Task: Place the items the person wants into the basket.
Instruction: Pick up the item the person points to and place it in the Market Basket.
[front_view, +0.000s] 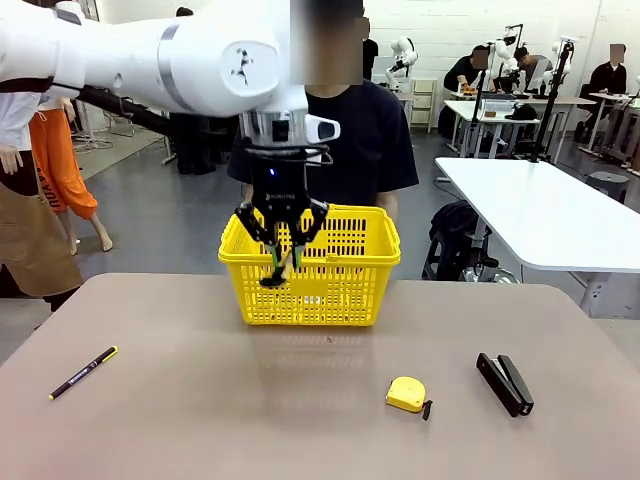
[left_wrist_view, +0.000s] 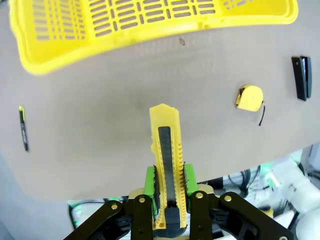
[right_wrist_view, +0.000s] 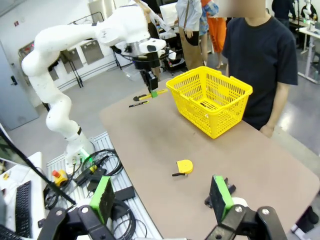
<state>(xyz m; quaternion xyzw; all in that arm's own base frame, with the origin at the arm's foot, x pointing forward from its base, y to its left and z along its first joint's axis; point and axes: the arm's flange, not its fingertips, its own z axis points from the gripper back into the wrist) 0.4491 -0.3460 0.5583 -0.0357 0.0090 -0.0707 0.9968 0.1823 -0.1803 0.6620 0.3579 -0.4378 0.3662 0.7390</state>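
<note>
My left gripper (front_view: 283, 258) hangs over the table just in front of the yellow basket's (front_view: 345, 285) near-left rim, shut on the yellow-and-black utility knife (left_wrist_view: 166, 165). The knife juts out past the green pads (left_wrist_view: 149, 184), its tip short of the basket (left_wrist_view: 150, 22). A thin black pen with yellow accents (front_view: 85, 372) lies on the table at the front left. Inside the basket (right_wrist_view: 220, 117) lies a dark slim item (right_wrist_view: 207, 104), seemingly the marker. The person (front_view: 375, 140) stands behind the basket. My right gripper (right_wrist_view: 161, 200) is open with nothing between its fingers.
A small yellow tape measure (front_view: 407, 393) and a black stapler (front_view: 505, 383) lie at the front right of the brown table (front_view: 250, 400). White tables and other people are farther back on the right.
</note>
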